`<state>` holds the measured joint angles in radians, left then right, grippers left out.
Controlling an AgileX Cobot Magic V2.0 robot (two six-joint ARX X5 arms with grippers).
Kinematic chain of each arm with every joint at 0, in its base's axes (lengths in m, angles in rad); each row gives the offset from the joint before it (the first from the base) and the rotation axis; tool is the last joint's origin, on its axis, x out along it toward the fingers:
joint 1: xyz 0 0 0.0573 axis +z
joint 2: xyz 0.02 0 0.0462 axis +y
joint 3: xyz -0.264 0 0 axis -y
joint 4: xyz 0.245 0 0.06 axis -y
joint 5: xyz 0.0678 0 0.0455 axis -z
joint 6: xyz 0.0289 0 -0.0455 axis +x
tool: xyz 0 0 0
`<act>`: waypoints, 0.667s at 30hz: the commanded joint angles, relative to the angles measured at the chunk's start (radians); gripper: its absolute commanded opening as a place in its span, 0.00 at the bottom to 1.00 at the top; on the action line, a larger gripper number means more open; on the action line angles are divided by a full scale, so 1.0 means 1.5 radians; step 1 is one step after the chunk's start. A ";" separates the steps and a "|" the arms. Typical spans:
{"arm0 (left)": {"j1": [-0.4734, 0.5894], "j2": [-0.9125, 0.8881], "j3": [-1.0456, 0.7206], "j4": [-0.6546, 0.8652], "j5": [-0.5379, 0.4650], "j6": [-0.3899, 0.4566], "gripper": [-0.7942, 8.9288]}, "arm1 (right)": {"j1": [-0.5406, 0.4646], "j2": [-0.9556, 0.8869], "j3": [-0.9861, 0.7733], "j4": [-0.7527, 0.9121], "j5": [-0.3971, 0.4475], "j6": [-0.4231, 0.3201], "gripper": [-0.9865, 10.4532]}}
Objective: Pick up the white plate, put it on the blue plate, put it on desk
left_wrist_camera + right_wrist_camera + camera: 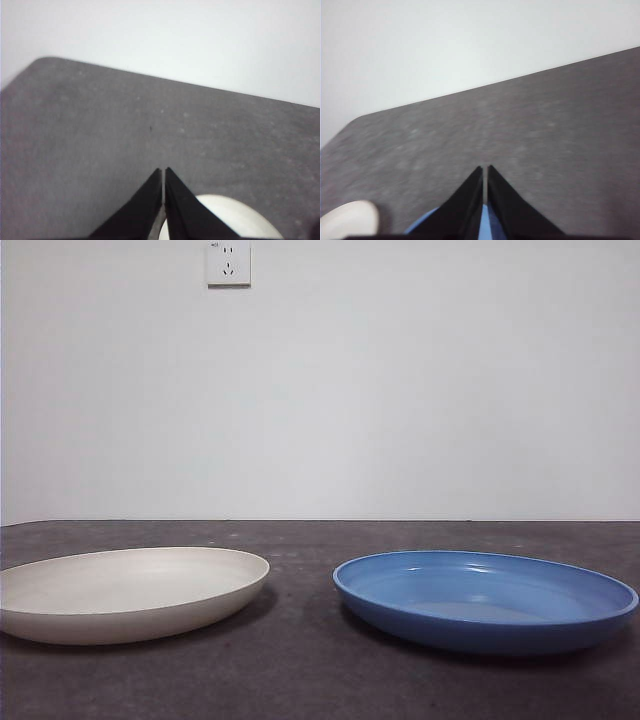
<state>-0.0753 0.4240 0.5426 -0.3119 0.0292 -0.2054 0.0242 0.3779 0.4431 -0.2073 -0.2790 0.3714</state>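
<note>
- Our left gripper [164,172] has its two black jaws pressed together with only a thin slit between them, holding nothing; it hangs above the surface with a part of the matte cream-white round plate [230,217] showing just past its jaws.
- Our right gripper [485,170] is likewise pinched closed and empty, poised over the glossy medium-blue round plate [482,220], whose rim peeks out around the jaws; the white plate [347,217] shows at the edge of that view.
- From the front we see the white plate [130,592] on the left and the blue plate [487,598] on the right, both flat on the surface, near each other but apart.
- We can read no brand or writing on either plate.
- The dark grey-brown, slightly speckled surface [300,670] runs back to a plain white wall [400,390] bearing a white power socket [228,262].
</note>
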 commanded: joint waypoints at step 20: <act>-0.099 0.291 0.286 -0.173 0.311 0.031 0.09 | 0.054 0.292 0.293 -0.147 -0.306 -0.068 0.10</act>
<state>-0.2195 0.8581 0.9482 -0.5808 0.4820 -0.1703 0.0998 0.8085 0.8658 -0.4309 -0.7303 0.2855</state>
